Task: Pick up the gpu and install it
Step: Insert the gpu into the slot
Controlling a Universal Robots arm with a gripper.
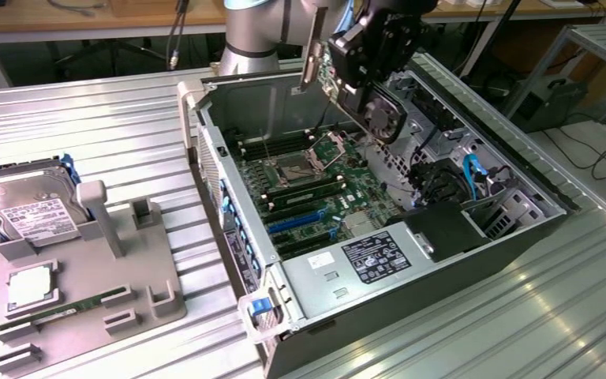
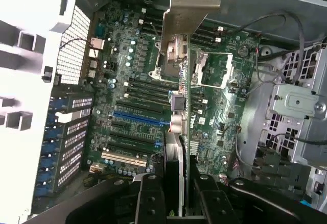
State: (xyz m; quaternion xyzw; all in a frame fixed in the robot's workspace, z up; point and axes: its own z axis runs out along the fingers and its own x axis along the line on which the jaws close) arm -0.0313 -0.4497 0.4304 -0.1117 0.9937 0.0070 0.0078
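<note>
The computer case point(image 1: 248, 103) lies open on the ribbed metal table point(image 1: 92, 126), and above its far end the gripper point(image 1: 372, 59) hangs clamped on the gpu point(image 1: 379, 110). In the wrist view the card point(image 2: 183, 132) stands edge-on between the two dark fingers point(image 2: 148, 201), pinched tight, with its silvery bracket point(image 2: 186, 4) leading. The biggest hazard, I'd say, is that bracket point(image 1: 311, 61) clipping the case's back wall on the way down: any tilt and metal meets metal. Next is the motherboard point(image 1: 314, 185). The card sits over the processor socket point(image 2: 212, 71) and the memory slots, not lined up with the blue expansion slots point(image 2: 135, 117), so a descent from here would press it onto parts never meant to take it. Smaller still is the slot itself: a slight skew in the grasp could jam the edge connector or bend it. As for what holds what, the case carries the motherboard, a labelled power supply point(image 1: 372, 257) at the near end, and blue cables point(image 1: 472, 170) by the drive cage on the exterior view's right. Well apart, at the exterior view's left, the grey holder point(image 1: 92, 272) keeps a hard drive point(image 1: 35, 213) propped up, a square silvery chip point(image 1: 29, 288) lying flat, and a narrow green memory stick point(image 1: 56, 312) in its groove.
</note>
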